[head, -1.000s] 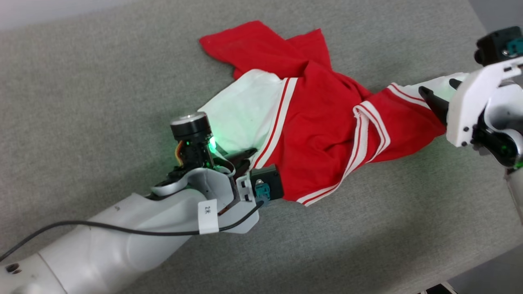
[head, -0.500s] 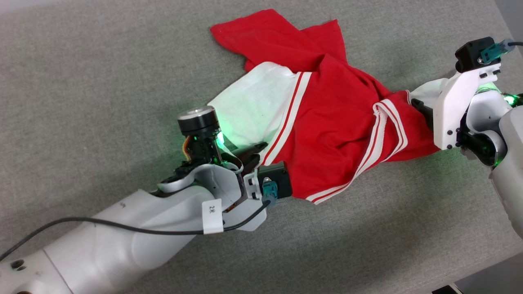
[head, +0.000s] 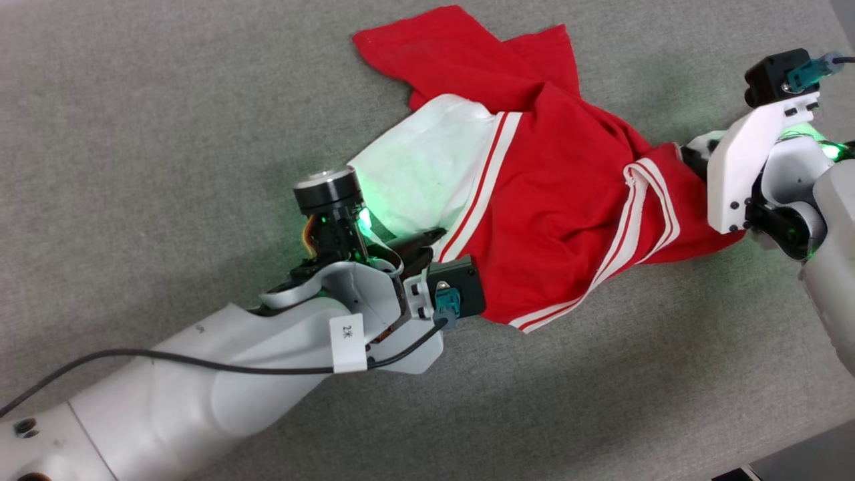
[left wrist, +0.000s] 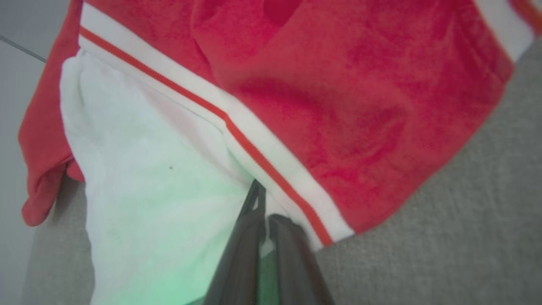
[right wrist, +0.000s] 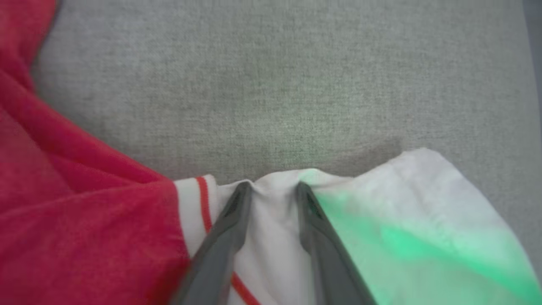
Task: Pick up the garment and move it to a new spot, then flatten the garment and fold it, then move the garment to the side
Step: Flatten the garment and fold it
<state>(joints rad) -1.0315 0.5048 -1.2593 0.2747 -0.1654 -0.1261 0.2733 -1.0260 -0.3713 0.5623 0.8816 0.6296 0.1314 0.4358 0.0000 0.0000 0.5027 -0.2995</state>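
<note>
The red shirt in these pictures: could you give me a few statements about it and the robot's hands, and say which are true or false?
1. The shirt lies crumpled on the grey surface. True.
2. The left hand is shut on the shirt's white panel. True.
3. The right hand has its fingers pressed together. False: they stand apart, with white cloth between them.
4. The shirt is neatly folded. False: it is bunched and twisted.

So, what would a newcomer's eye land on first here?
A crumpled bright red jersey shirt with white panels sprawls across the middle of the grey woven surface. The left tool is pinched shut on its white panel beside the striped trim; the right tool straddles the opposite white end, fingers apart.
</note>
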